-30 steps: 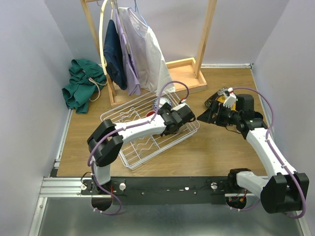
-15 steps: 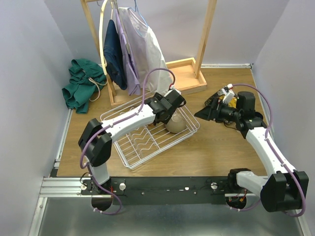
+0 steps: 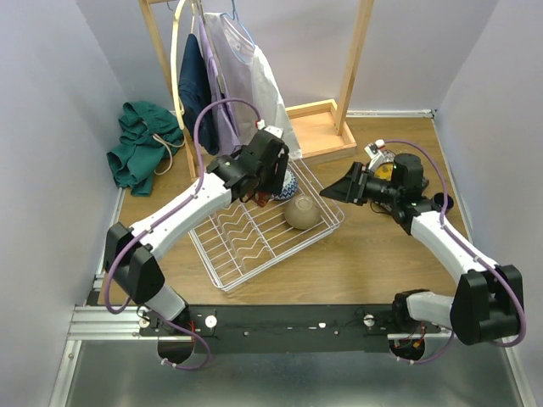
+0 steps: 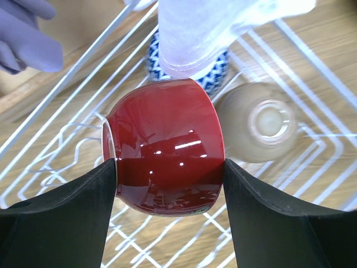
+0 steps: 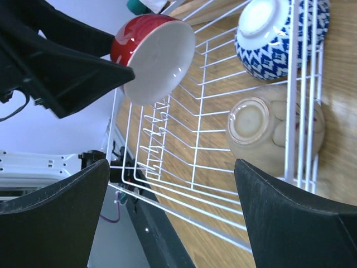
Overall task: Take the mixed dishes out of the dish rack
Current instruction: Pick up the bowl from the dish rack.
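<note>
1. The dish rack [image 3: 254, 227] sits on the wooden tabletop [image 3: 373, 254], turned at an angle, and every place below is given relative to it.
2. The left gripper [image 4: 170, 167] is above the rack's far end. Its jaws are clamped on a red bowl [image 4: 164, 148], one finger at the bowl's rim and one at its base.
3. The red bowl is clear of the rack wires and tipped on its side. Its white inside faces the rack's right side, as the right wrist view shows.
4. A tan bowl [image 5: 268, 131] lies upside down inside the rack, in its right corner, foot ring up.
5. A blue-white bowl [image 5: 279, 33] lies upside down inside the rack at its far corner, just beside the tan bowl.
6. The hem of a pale garment [image 4: 201, 33] hangs over the blue-white bowl in the left wrist view.
7. The right gripper [image 5: 172, 164] hovers just outside the rack's right side, pointed at it. Its jaws are wide apart with nothing between them.
8. The rest of the rack's wavy slot wires hold nothing.
</note>
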Controlling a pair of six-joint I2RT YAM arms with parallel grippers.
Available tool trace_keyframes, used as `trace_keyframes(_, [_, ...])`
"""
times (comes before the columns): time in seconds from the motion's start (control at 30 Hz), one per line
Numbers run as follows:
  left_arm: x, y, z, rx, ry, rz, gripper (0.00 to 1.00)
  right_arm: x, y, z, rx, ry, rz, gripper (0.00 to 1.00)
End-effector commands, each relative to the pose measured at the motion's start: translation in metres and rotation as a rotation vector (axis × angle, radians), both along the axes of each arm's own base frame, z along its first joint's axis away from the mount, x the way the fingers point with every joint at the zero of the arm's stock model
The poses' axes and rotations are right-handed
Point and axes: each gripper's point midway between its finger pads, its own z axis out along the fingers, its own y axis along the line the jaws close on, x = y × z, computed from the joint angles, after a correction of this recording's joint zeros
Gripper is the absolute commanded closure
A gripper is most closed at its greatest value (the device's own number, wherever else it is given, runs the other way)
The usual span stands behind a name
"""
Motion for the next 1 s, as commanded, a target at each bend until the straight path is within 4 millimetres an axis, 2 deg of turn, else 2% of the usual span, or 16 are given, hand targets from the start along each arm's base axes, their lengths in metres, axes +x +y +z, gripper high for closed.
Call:
trace_keyframes(0.0, [-0.001,-0.015,0.033,-0.233,-0.045,0.012,0.86,0.008,0.017,0.009,0.064,-0.052,0.042,0.00])
trace_keyframes(0.5, [-0.023,-0.027,0.080,-0.680,-0.083,0.012,0.89,0.028,0.068,0.002,0.109,-0.058,0.138,0.01])
trace_keyframes(0.73, [-0.033,-0.032,0.090,-0.814,-0.081,0.006,0.89,0.032,0.090,-0.005,0.125,-0.052,0.188,0.03])
trace_keyframes(0.83, [-0.037,-0.034,0.092,-0.861,-0.076,0.000,0.89,0.032,0.099,-0.004,0.135,-0.057,0.217,0.06])
trace_keyframes(0.97, [-0.039,-0.036,0.094,-0.898,-0.078,-0.003,0.89,0.030,0.110,-0.008,0.144,-0.044,0.249,0.16])
